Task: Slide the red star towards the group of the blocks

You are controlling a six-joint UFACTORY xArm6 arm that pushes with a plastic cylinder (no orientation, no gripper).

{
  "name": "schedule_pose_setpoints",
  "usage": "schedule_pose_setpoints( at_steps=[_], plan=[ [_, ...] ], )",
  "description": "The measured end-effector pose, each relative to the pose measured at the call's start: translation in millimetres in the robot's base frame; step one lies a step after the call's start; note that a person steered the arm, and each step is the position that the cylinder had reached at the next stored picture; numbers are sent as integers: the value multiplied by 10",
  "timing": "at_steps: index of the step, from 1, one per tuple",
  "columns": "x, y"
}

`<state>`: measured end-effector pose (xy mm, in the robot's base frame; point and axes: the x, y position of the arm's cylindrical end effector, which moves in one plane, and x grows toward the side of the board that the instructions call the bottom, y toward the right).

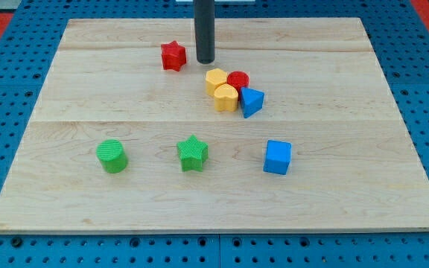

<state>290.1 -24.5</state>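
The red star (pixel 173 56) lies near the view's top, left of centre. My tip (pixel 205 62) stands just right of it, a small gap apart. Below and right of the tip is a tight group: a yellow hexagon block (pixel 216 80), a yellow rounded block (pixel 226 97), a red cylinder (pixel 238 80) and a blue triangular block (pixel 252 101). The tip is between the red star and this group.
A green cylinder (pixel 112 156), a green star (pixel 193 153) and a blue cube (pixel 278 157) stand in a row toward the view's bottom. The wooden board (pixel 65 112) lies on a blue pegboard surface.
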Motion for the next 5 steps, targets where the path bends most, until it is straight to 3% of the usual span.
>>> schedule_pose_setpoints(
  at_steps=[3,5],
  plan=[
    [-286,-1412],
    [-240,-899]
  ],
)
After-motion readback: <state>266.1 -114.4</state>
